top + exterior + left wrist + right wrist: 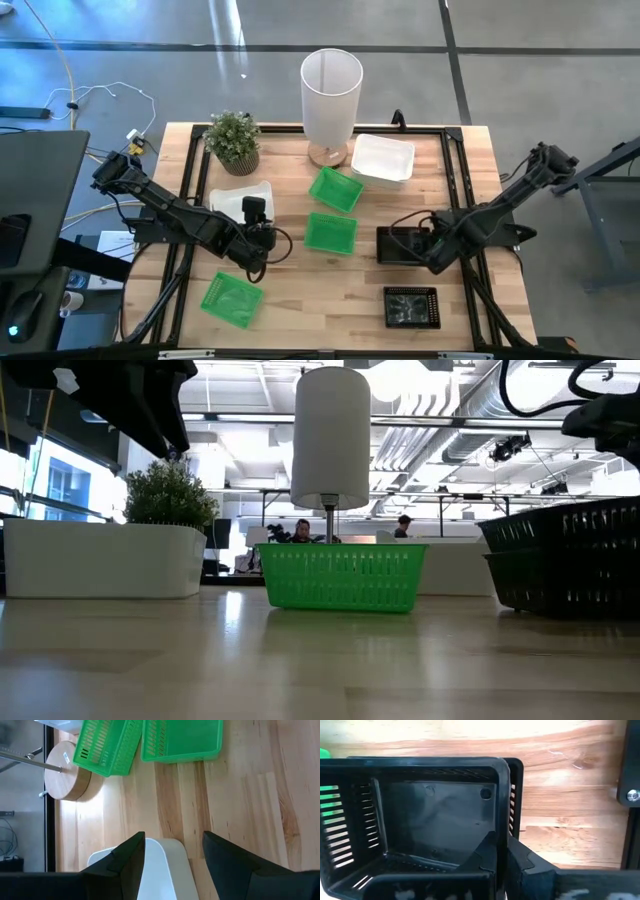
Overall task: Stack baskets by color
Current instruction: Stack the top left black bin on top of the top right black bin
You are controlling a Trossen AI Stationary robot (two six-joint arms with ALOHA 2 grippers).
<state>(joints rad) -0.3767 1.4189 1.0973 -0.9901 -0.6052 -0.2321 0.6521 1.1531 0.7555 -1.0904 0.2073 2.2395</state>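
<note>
My right gripper [437,248] is shut on a black mesh basket [420,820], which sits over a second black basket [516,795]; in the low view the two show one above the other [565,525]. A third black basket [411,307] lies near the front edge. My left gripper [172,865] is open over a white basket [238,198], one finger above its inside and one outside its end wall [167,862]. Another white basket [383,158] lies at the back. Three green baskets [335,188], [330,232], [232,298] rest flat on the table. My right gripper pinches the black basket's right-hand end wall [501,837] near a corner, one finger inside the basket and one outside. The fingers come from above, pointing steeply down. The basket sits slightly tilted over the lower black basket; whether it rests in it I cannot tell.
A tall white cylindrical lamp [331,85] on a wooden foot and a potted plant [235,138] stand at the back. Bare wood lies between the green baskets and the front edge [320,300]. A black frame [460,135] runs around the tabletop.
</note>
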